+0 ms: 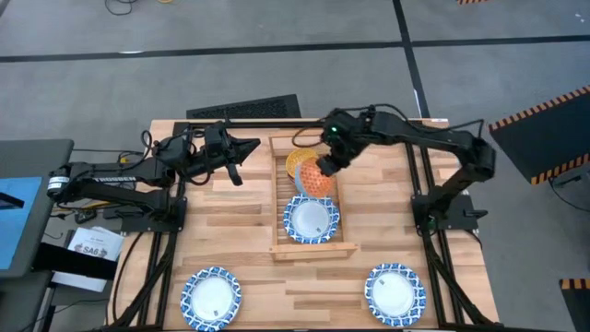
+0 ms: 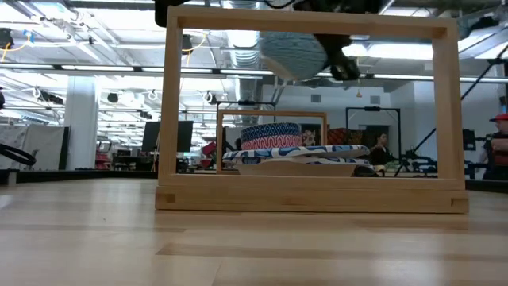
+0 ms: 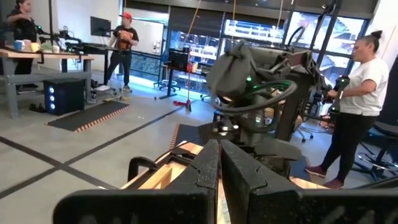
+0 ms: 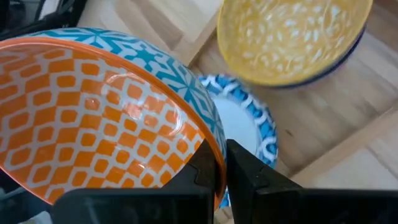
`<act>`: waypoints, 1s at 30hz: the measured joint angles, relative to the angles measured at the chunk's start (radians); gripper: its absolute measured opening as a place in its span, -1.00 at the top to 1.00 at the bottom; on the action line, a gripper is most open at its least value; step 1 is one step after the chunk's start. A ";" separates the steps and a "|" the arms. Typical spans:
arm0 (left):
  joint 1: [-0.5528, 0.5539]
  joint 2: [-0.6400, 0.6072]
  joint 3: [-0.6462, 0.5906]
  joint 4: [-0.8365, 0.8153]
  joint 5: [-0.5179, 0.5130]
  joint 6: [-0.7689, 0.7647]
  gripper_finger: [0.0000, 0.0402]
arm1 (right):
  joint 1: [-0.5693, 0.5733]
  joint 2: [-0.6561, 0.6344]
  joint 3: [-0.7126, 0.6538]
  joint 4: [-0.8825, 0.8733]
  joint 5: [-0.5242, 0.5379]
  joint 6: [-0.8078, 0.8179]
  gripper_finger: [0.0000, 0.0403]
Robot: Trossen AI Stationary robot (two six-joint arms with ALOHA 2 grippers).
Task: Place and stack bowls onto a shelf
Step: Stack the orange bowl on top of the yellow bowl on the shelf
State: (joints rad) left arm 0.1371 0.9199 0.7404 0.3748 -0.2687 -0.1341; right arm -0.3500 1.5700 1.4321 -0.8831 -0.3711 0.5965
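The light-wood slatted shelf (image 1: pixel 279 198) lies in the table's middle. On it a wide blue-and-white bowl (image 1: pixel 311 219) sits at the near end, and a yellow bowl (image 1: pixel 297 162) sits farther back, nested in a dark blue one (image 4: pixel 349 55). My right gripper (image 1: pixel 327 168) is shut on an orange bowl (image 1: pixel 318 181) with a teal outside, held over another wide bowl (image 4: pixel 252 124) on the shelf. In the low view the held bowl (image 2: pixel 294 54) hangs high inside the shelf frame (image 2: pixel 171 111). My left gripper (image 1: pixel 251 146) is shut and empty, left of the shelf's far end. My right gripper pinches the orange bowl's rim (image 4: pixel 211 140), one finger inside the bowl and one outside against the teal wall. The fingers come slanting down from the table's far right. The bowl is lifted clear and tilted, its opening turned sideways above the wide bowl.
Two more wide blue-and-white bowls lie on the table near its front edge, one at the left (image 1: pixel 210 298) and one at the right (image 1: pixel 395 290). A blue-and-red patterned bowl (image 2: pixel 270 135) shows inside the shelf in the low view. People stand in the room beyond.
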 joint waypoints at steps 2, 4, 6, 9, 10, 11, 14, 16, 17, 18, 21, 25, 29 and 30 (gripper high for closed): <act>0.000 0.000 0.000 -0.003 -0.003 0.000 1.00 | -0.009 0.041 0.044 -0.017 0.005 0.015 0.81; 0.000 0.000 0.000 -0.004 -0.005 0.009 1.00 | -0.016 0.077 0.075 -0.026 0.018 0.030 0.81; 0.000 0.000 0.000 -0.003 -0.005 0.035 1.00 | -0.022 0.105 0.098 -0.026 0.028 0.046 0.81; 0.000 0.000 0.000 -0.003 -0.005 0.057 1.00 | -0.026 0.139 0.123 -0.026 0.031 0.070 0.81; 0.000 0.000 0.000 -0.002 -0.006 0.062 1.00 | -0.026 0.147 0.127 -0.029 0.033 0.080 0.81; 0.000 0.000 0.000 -0.002 -0.006 0.063 1.00 | -0.026 0.154 0.130 -0.032 0.034 0.089 0.81; 0.000 0.000 0.000 -0.002 -0.006 0.062 1.00 | -0.026 0.162 0.134 -0.025 0.059 0.127 0.81; 0.000 0.000 0.000 -0.002 -0.006 0.062 1.00 | -0.026 0.165 0.134 -0.019 0.077 0.152 0.81; 0.000 0.000 0.000 -0.002 -0.006 0.062 1.00 | -0.026 0.165 0.134 -0.020 0.087 0.165 0.81; 0.000 0.000 0.000 -0.002 -0.007 0.062 1.00 | -0.026 0.165 0.134 -0.014 0.093 0.178 0.81; 0.000 0.000 0.000 -0.002 -0.007 0.062 1.00 | -0.024 0.162 0.134 0.006 0.101 0.219 0.81; 0.000 0.000 0.000 -0.002 -0.007 0.060 1.00 | -0.023 0.158 0.134 0.004 0.172 0.276 0.81; 0.000 0.000 0.000 -0.003 -0.007 0.060 1.00 | -0.032 0.158 0.134 0.001 0.240 0.312 0.81; 0.000 0.000 0.000 -0.003 -0.007 0.060 1.00 | -0.034 0.158 0.134 0.001 0.247 0.323 0.81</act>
State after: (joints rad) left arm 0.1371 0.9199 0.7406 0.3721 -0.2756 -0.0746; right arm -0.3835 1.7283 1.5661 -0.8822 -0.1240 0.9192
